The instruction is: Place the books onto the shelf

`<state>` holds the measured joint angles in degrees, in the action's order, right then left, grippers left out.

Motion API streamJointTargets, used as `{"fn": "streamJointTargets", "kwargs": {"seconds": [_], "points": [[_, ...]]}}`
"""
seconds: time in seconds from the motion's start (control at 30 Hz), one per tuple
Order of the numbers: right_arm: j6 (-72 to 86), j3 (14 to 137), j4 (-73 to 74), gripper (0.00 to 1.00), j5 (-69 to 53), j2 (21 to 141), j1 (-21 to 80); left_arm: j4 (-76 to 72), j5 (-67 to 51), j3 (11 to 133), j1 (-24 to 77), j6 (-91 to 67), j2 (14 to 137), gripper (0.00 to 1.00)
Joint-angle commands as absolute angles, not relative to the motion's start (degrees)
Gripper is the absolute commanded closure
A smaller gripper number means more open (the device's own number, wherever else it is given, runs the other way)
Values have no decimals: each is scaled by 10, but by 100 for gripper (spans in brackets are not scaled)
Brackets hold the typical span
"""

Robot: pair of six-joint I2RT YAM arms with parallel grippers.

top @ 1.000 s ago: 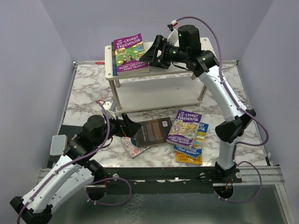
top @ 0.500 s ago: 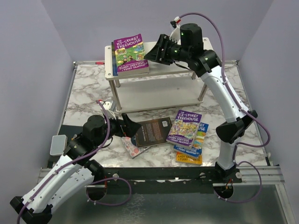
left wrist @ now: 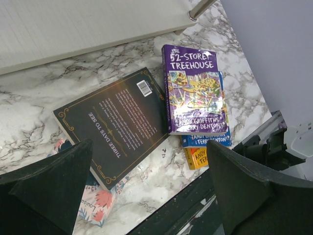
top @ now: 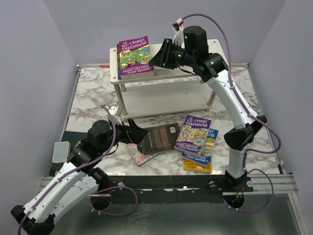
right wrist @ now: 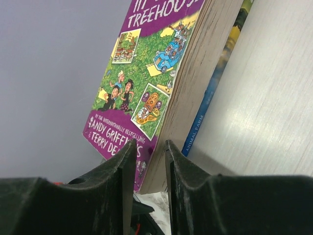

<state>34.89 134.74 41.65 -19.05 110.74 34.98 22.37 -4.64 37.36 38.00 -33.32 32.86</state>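
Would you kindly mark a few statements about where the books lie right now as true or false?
The 117-Storey Treehouse book lies on the top tier of the shelf. True.
The dark book lies on the lower tier. False: it lies on the marble table.
The 52-Storey Treehouse book rests on other books. True.
The grey case sits on the shelf. False: it lies by the table's near-left corner.
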Motion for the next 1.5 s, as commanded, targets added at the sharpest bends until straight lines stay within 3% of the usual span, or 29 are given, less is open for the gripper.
{"fn": "streamJointTargets", "kwargs": {"seconds": [0.0, 0.37, 0.63, 0.97, 1.47], "points": [[338, 1359, 429, 68, -178, 1122, 361, 215, -47, 368, 380, -326, 328, 1], [337, 1345, 427, 69, -150, 1106, 362, 215, -46, 368, 380, -326, 328, 1], [342, 1287, 403, 50, -88, 1023, 362, 218, -41, 369, 379, -327, 333, 1], [341, 1021, 350, 45, -9, 802, 362, 223, -48, 374, 380, -327, 369, 1], [401, 614, 384, 41, 67, 510, 362, 179, -90, 379, 405, -348, 460, 1]]}}
